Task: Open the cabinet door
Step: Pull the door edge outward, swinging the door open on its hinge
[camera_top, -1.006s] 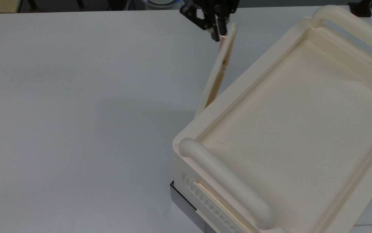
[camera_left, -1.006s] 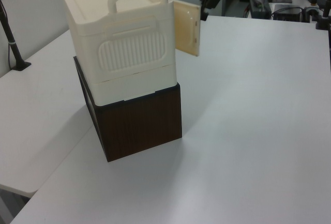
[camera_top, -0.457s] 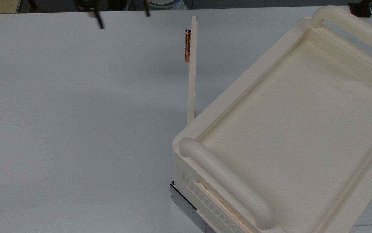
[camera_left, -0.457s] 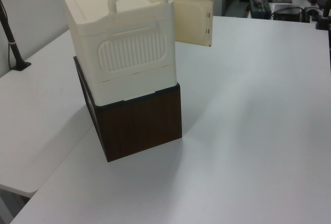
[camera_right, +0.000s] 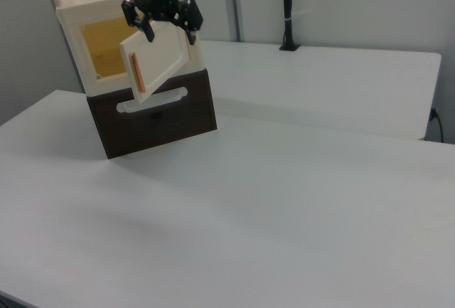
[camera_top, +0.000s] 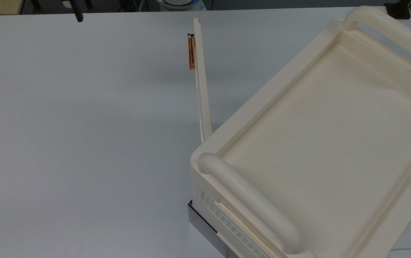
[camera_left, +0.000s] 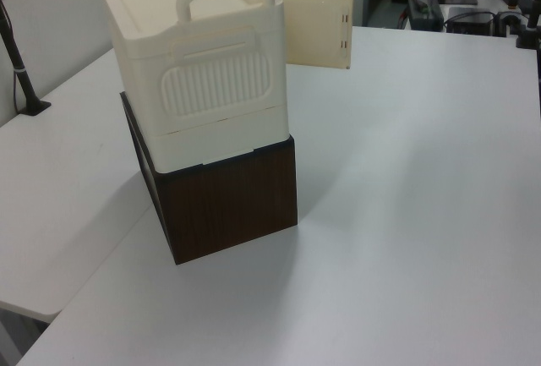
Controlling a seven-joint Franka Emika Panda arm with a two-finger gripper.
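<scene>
In the right view the hand, fingers spread and holding nothing, hangs at 12 o'clock above the cabinet door; its copper handle sits at 7 o'clock, near the free edge.

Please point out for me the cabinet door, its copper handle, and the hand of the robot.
cabinet door (camera_left: 314,28), left view, middle of the flat inner face.
copper handle (camera_top: 191,52), top view, middle of the bar.
hand (camera_right: 170,29), right view, midway between the open fingertips, above the door.

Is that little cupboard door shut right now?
No, the cabinet door stands swung well out from the cabinet, its copper handle far from the body.
</scene>
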